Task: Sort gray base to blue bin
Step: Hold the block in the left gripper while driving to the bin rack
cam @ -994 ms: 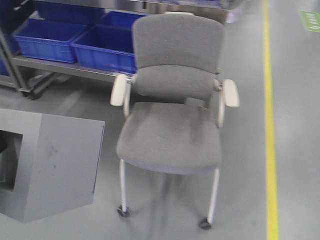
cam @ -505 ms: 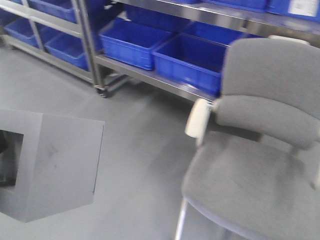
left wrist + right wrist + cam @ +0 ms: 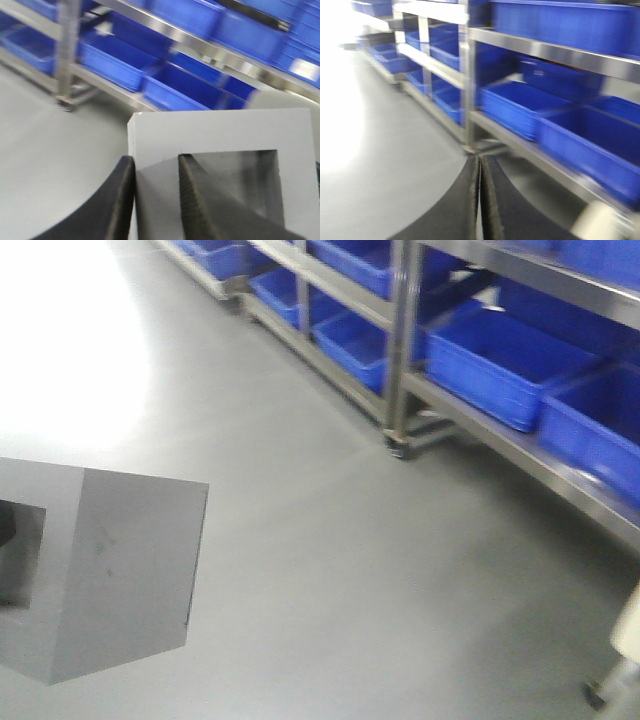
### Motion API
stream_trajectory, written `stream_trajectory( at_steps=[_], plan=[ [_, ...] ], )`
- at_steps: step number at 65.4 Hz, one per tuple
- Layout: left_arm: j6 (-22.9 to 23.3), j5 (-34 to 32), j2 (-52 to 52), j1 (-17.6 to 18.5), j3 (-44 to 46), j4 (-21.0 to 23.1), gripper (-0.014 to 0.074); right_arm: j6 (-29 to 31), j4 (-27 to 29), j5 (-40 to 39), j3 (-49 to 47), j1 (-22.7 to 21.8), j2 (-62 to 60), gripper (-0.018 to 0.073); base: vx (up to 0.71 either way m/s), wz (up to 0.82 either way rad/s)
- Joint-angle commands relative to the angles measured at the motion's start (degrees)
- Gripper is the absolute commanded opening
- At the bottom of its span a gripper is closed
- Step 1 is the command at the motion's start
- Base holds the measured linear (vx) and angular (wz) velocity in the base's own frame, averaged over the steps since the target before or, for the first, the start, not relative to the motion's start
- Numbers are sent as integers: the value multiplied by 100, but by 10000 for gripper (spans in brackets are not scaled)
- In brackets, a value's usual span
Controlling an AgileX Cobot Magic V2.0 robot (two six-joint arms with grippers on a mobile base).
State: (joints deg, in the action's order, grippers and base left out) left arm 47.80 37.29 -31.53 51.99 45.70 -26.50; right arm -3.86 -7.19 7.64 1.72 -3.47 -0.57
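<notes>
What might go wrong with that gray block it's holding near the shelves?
The left gripper pinches the gray base by just one wall, so a jolt might twist it loose onto the floor. It also juts out in front, and might clip the steel rack holding the blue bins.

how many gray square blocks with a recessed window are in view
1: the matte gray square block, lower left in the front view, held by the left gripper. More may be hidden.

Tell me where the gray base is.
The gray base is lower left in the front view, gripped by one wall in the left tool, with the bin shelves away to its right.
</notes>
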Motion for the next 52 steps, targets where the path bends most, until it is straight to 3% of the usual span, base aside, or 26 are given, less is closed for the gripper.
stream_trajectory(
  at_steps=[1, 25, 52],
  plan=[
    [45, -520, -14, 21, 142, -153, 3, 33, -52, -436, 77, -8, -85, -9, 29, 96],
    [45, -520, -14, 21, 142, -153, 3, 33, -52, -436, 77, -2, -85, -9, 28, 83],
    [45, -520, -14, 21, 144, -147, 3, 33, -52, -436, 77, -2, -85, -9, 31, 27]
  ],
)
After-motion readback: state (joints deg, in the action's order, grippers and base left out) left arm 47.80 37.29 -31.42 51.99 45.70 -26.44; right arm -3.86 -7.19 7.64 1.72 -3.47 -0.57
